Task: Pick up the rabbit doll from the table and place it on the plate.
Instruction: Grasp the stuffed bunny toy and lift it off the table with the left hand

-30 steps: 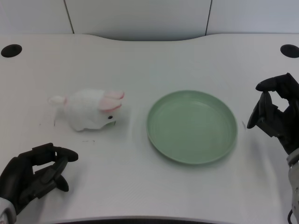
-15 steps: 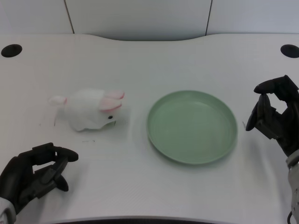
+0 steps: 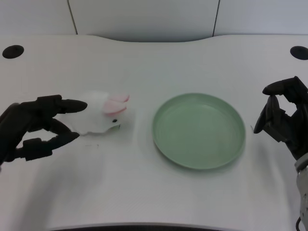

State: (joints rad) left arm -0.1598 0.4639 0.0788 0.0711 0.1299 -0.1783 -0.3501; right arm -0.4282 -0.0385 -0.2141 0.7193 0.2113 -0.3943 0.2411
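A: Where does the rabbit doll (image 3: 102, 117) lie?
B: On the desk (image 3: 154, 62), left of the plate (image 3: 198, 130) and apart from it, head toward the plate.
A: And the left hand (image 3: 30, 129)?
B: At the doll's left end, its fingers (image 3: 66, 106) spread over and before the doll's rear, hiding it.
A: The plate?
B: Right of centre.

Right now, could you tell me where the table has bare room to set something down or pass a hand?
Free: the strip between the rabbit doll and the plate, the near edge below the plate, and the far stretch between the two corner holes. Crowded: the left side, where the left hand reaches the doll.
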